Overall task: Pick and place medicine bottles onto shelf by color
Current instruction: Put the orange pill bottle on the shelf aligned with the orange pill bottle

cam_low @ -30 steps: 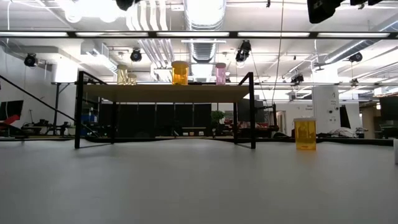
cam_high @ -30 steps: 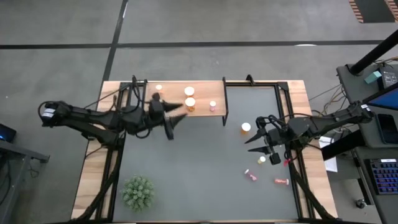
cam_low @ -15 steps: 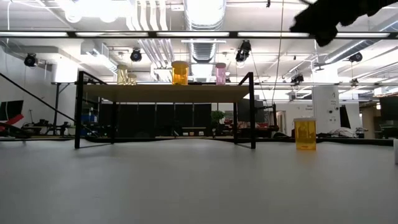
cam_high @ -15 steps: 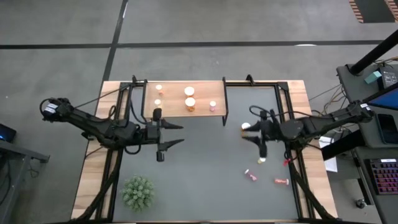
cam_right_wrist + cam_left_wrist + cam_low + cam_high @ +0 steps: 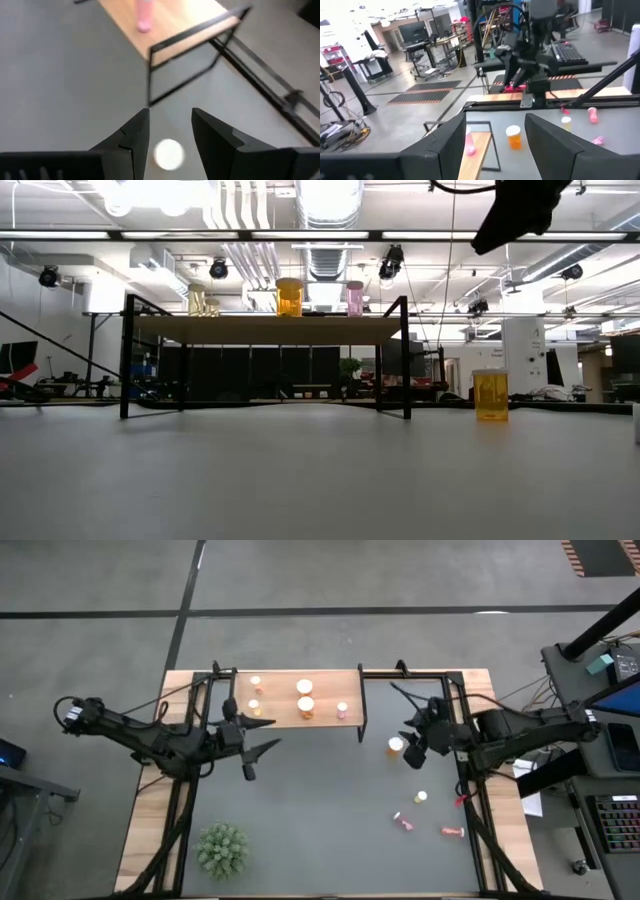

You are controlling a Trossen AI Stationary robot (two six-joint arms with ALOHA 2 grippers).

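Toward the lower right of the high view, two pink bottles (image 5: 405, 823) lie tipped on the surface (image 5: 320, 820), a small yellow one (image 5: 421, 797) upright. Farther up, the right end effector (image 5: 411, 751), open and empty, hovers over an orange bottle (image 5: 396, 745). The left end effector (image 5: 257, 745) waits open. Five bottles already stand on the shelf (image 5: 325, 688).

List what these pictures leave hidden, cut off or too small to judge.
- Orange bottle, right wrist view: only its white cap shows, between the right gripper jaws.
- Right gripper, low view: cut off by the top edge.
- Small bottles near the table's right edge, high view: too small to tell upright from lying.
- Shelf, left wrist view: mostly behind the left gripper.
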